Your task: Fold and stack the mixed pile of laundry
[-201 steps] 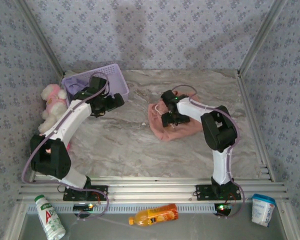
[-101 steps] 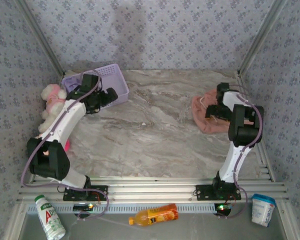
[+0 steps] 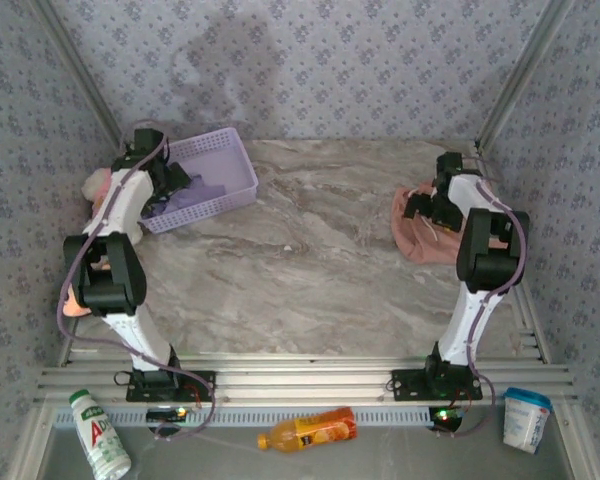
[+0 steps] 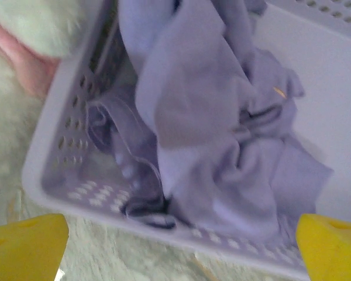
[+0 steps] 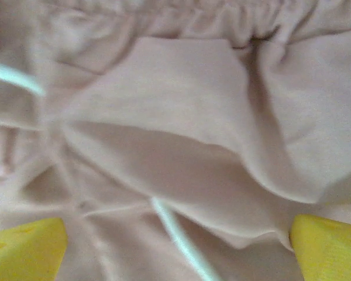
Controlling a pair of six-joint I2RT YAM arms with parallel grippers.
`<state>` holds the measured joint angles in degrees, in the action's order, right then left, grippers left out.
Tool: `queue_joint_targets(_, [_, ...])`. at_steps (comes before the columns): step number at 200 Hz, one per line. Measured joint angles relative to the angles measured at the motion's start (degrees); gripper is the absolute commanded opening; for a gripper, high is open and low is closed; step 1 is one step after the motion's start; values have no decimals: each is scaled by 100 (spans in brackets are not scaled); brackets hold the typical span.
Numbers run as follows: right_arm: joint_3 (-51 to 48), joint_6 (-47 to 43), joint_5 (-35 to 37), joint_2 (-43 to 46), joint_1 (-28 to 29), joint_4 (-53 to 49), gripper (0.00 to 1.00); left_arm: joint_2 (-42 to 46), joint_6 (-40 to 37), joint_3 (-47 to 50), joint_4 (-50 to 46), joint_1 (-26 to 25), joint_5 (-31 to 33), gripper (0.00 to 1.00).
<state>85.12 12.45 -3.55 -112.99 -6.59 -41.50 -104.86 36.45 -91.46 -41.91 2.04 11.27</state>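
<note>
Overhead, I see my left gripper hanging over the lavender mesh basket at the ten o'clock corner of the table. Its fingers are spread wide with nothing between them, and its wrist camera shows the lavender T-shirt crumpled inside that basket, with a plush toy just outside the wall. My right gripper sits over the salmon-pink garment, bunched at about two o'clock on the table, and its jaws are equally wide apart. Up close, the white drawstring crosses the folds between the tips, though I cannot tell whether they touch the cloth.
</note>
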Motion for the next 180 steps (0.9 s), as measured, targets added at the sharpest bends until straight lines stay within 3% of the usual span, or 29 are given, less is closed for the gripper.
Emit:
queue_joint_targets(19, [-28,240,-774,271,-282,225,100,-553,-155,-533,-37,144,9,95])
queue_joint_targets(37, [-168,481,-1344,614,-643,586,100,-1062,-289,-1032,-37,199,-24,79])
queue_joint_targets(47, [-203,566,-1497,776,-804,686,100,-1333,-463,-1325,-61,197,-98,59])
queue_joint_targets(65, [-225,623,-1572,999,-931,785,100,-1827,-581,-1908,-175,197,-232,0])
queue_joint_targets(89, [-501,625,-1576,1320,-866,866,100,-2236,-780,-2511,-343,197,-444,0])
queue_joint_targets(122, [-992,688,-1349,1847,-804,901,100,-2031,-839,-2538,-337,197,-935,0])
queue_joint_targets(155, [-1333,750,-1226,2446,-791,1161,100,-1185,-754,-2535,-153,103,-1591,0])
queue_joint_targets(180, [-1429,754,-1231,2778,-743,1429,100,-323,-614,-2636,79,-256,-1945,0])
